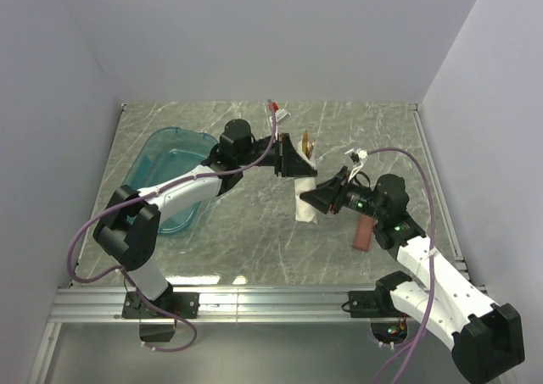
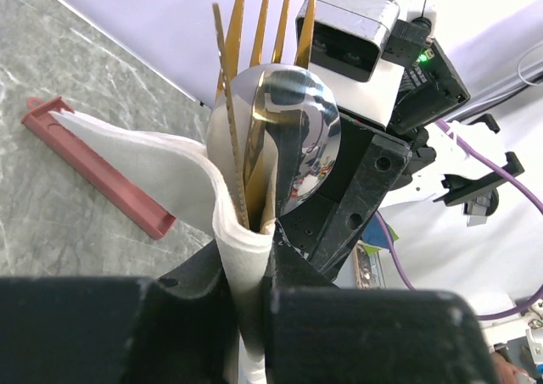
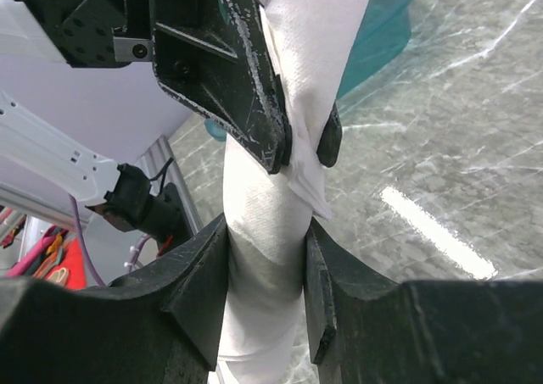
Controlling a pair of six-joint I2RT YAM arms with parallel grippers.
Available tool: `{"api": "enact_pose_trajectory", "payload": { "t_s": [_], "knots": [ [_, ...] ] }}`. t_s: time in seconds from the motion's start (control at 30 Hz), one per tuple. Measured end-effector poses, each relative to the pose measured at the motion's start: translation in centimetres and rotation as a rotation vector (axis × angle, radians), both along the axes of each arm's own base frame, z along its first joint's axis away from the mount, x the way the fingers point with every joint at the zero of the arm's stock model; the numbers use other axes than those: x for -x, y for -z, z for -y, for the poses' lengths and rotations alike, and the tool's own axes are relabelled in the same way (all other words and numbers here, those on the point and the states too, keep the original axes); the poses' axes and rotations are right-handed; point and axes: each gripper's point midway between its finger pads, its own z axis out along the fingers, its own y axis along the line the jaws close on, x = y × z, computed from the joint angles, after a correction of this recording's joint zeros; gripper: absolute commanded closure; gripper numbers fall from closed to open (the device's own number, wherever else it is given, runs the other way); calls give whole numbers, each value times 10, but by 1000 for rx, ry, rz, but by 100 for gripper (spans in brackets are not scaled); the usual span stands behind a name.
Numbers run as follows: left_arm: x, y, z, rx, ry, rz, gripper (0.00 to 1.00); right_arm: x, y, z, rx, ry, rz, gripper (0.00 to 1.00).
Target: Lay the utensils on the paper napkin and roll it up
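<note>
The paper napkin (image 1: pixel 304 208) is rolled into a narrow white bundle held up off the table between both arms. The utensils stick out of its upper end: a silver spoon bowl (image 2: pixel 293 138), gold fork tines (image 2: pixel 265 19) and a serrated knife blade (image 2: pixel 227 113). My left gripper (image 2: pixel 246 269) is shut on the bundle just below the utensils' heads, seen from above at my left gripper (image 1: pixel 293 165). My right gripper (image 3: pixel 265 240) clasps the lower part of the paper napkin (image 3: pixel 263 223), both fingers pressed against its sides, below the left fingers (image 3: pixel 254 104).
A translucent teal tub (image 1: pixel 174 176) stands at the left of the marbled table (image 1: pixel 254 248). A long reddish-brown tray (image 1: pixel 362 231) lies under my right arm; it shows as the tray (image 2: pixel 102 168) behind the bundle. White walls close in the table's sides.
</note>
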Motion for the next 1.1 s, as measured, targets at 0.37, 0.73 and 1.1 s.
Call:
{"api": "enact_pose_trajectory", "payload": {
  "t_s": [0.37,0.73,1.1],
  "knots": [
    [9,-3,-2,9,49,8,99,11,-5,-4,-22,-72,-9,47],
    [16,-7,-6,17,85,18,99,15,-9,-10,-42,-143,-25,45],
    [17,-4,-5,7,91,26,100,16,0,-8,-12,-140,-35,48]
  ]
}}
